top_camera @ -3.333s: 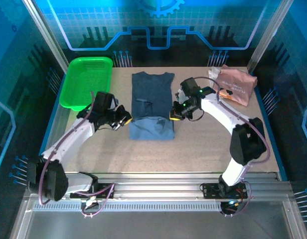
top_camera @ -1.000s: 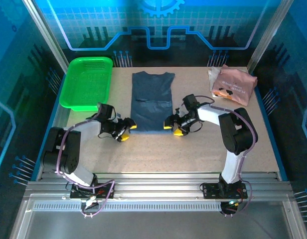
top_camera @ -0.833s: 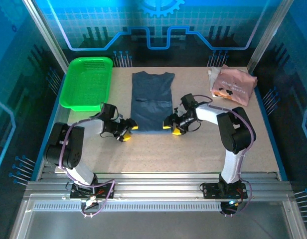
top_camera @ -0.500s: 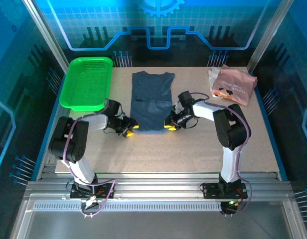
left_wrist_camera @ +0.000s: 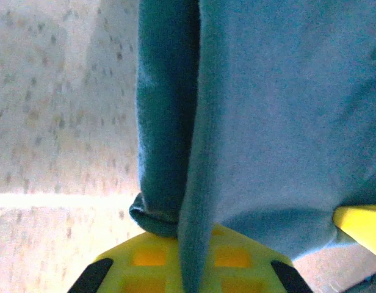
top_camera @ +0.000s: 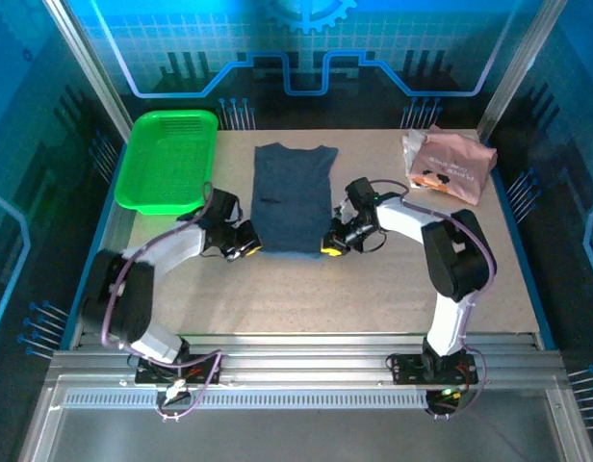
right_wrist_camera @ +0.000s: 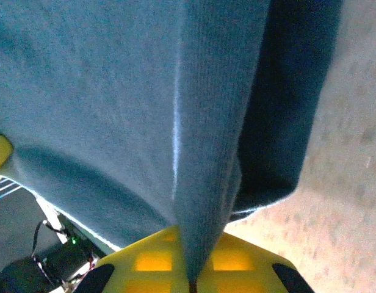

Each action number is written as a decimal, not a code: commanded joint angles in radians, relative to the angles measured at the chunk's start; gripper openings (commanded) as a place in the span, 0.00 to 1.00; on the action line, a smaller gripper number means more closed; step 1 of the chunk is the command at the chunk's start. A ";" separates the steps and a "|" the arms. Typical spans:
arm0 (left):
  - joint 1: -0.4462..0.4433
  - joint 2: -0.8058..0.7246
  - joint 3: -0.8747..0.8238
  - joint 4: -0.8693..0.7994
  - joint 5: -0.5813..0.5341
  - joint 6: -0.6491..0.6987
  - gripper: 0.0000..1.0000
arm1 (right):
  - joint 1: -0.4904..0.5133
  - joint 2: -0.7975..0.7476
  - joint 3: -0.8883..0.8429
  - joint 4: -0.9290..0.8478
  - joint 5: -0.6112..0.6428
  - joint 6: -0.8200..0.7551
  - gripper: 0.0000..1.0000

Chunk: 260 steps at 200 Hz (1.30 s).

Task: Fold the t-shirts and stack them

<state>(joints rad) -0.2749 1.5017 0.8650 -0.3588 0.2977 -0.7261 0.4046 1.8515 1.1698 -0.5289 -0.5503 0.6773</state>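
A dark slate-blue t-shirt (top_camera: 293, 197) lies flat in a long strip at the table's middle. My left gripper (top_camera: 246, 248) is shut on its near left corner, and the cloth (left_wrist_camera: 194, 183) runs pinched between the yellow jaws. At the near right corner my right gripper (top_camera: 330, 244) is likewise shut, with a ridge of the blue t-shirt (right_wrist_camera: 206, 152) clamped between its jaws. A dusty pink t-shirt (top_camera: 452, 166) with a small dark print lies bunched at the back right.
A bright green mesh basket (top_camera: 168, 159) stands at the back left. Bare speckled tabletop (top_camera: 306, 298) stretches between the blue shirt and the arm bases. Blue enclosure walls ring the table.
Both grippers have come down at the blue shirt's near corners and shut on the cloth. Earlier the shirt's lower part was held up between the grippers, and now it lies in one long strip.
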 commanded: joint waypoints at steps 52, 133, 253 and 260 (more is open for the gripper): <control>-0.161 -0.491 -0.242 -0.195 -0.026 -0.211 0.00 | 0.133 -0.419 -0.255 -0.134 0.058 0.101 0.00; -0.356 -0.692 -0.241 -0.302 -0.128 -0.417 0.00 | 0.207 -0.600 -0.250 -0.225 0.102 0.153 0.01; -0.014 -0.285 0.017 -0.098 0.107 -0.245 0.00 | -0.040 -0.158 0.225 -0.329 -0.047 -0.082 0.01; 0.000 -0.255 0.040 -0.098 0.115 -0.232 0.00 | -0.049 -0.129 0.245 -0.331 -0.052 -0.086 0.01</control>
<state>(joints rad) -0.3264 1.1671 0.8242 -0.4805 0.3435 -1.0393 0.3992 1.6470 1.3426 -0.8215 -0.5587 0.6403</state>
